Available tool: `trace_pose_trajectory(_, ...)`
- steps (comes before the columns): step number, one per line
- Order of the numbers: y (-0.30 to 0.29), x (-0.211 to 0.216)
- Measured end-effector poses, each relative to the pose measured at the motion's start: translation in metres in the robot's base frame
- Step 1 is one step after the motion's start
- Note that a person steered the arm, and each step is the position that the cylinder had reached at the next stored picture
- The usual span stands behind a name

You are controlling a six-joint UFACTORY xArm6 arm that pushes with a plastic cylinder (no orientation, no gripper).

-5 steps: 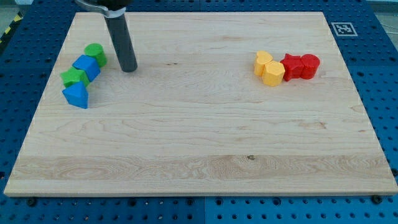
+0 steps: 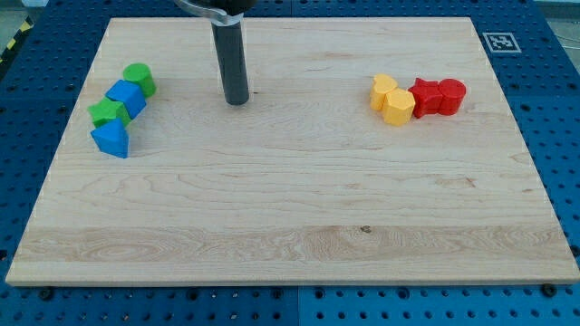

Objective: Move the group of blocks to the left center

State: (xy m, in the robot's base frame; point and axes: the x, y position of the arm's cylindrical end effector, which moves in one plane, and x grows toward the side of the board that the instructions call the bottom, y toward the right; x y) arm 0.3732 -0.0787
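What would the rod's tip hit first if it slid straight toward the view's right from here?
My tip would probably meet the leftmost yellow block first; the wooden board between looks free.

The arm above my rod [image 2: 236, 100] is cut off by the view's top edge. The bench [image 2: 290, 226] loses its bottom corners at the view's bottom.

Grn cylinder [image 2: 140, 79], blue cube [image 2: 126, 97], grn block [image 2: 108, 113], blue triangle [image 2: 111, 139]: touching diagonal chain, view's left.
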Motion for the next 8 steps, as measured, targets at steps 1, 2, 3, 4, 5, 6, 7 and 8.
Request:
trace_pose_trajectory(1, 0.001, 0.000)
trace_pose_trajectory(2, 0.009, -0.004)
trace_pose_trajectory(3, 0.019, -0.004)
trace_pose_trajectory(4, 0.031, -0.004)
trace_pose_trajectory(5, 0.037, -0.004)
trace_pose_trajectory(6, 0.039, -0.004)
trace_pose_trajectory(7, 0.053, 0.003)
trace_pose_trajectory(8, 0.050, 0.022)
